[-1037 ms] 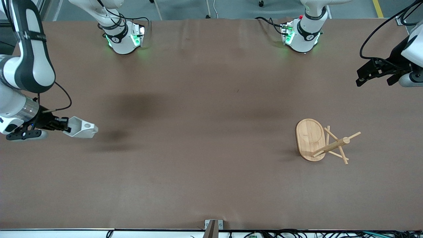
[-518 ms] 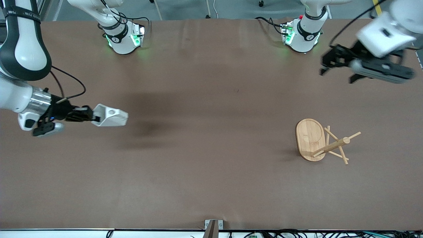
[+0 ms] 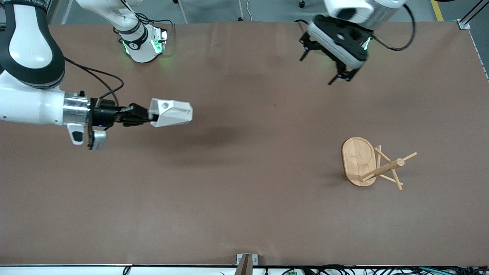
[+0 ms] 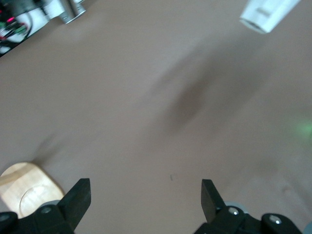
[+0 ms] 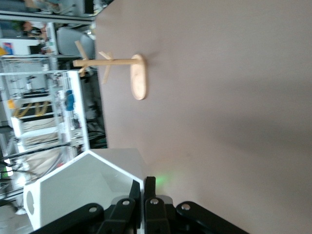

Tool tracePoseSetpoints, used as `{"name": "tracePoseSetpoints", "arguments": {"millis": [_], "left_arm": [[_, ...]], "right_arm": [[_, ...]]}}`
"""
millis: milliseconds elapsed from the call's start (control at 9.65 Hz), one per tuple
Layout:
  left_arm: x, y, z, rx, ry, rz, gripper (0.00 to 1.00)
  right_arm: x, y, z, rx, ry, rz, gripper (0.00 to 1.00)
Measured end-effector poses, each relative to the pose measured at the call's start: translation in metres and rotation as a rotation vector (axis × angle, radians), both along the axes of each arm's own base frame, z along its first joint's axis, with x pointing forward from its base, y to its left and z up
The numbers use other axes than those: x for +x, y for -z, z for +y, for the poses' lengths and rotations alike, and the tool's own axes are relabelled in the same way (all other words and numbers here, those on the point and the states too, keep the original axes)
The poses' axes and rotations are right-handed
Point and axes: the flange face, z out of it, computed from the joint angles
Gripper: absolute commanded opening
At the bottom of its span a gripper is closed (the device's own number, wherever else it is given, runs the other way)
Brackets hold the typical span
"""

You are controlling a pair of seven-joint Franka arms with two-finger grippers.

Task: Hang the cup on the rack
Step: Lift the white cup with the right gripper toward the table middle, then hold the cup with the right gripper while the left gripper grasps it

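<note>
One cup [image 3: 170, 112] — one rack [image 3: 372, 164] — two arms.

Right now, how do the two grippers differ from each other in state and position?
The right gripper is shut on the cup, held in the air over the table; the left gripper is open and holds nothing. The left gripper hangs near its arm's base, the right one is farther from the rack.

A plain matte brown is seen across the table [image 3: 244, 198], unpatterned apart from soft darker shadows. The cup [image 3: 170, 112] is shown in flat white, its facets shaded pale grey. The rack [image 3: 368, 162] is rendered in light honey-coloured bamboo, with faint grain visible on its oval base. The arms are finished in white and black, with green lights glowing at their bases.
</note>
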Motion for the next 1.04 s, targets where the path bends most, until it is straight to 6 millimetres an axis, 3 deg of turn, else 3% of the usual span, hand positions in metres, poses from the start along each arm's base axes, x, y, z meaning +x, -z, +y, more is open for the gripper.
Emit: {"name": "tracePoseSetpoints", "arguments": {"millis": [207,311,622,1037], "left_arm": [[-0.029,0.002,-0.050,-0.030,0.098,-0.019,1.00],[-0.042,0.003,-0.066,-0.035,0.132,-0.022,1.00],[-0.055,0.007,-0.089,-0.058,0.195,-0.039,1.00],[-0.052,0.015,-0.102,-0.092,0.214,-0.042,1.00]], "right_arm": [[-0.008,-0.010,0.035,0.081,-0.056,0.031,0.00],[-0.013,-0.014,0.042,0.139,-0.091,0.058,0.00],[-0.019,-0.009,0.058,0.227,-0.147,0.105,0.00],[-0.034,-0.015,0.104,0.288,-0.202,0.119,0.00]]}}
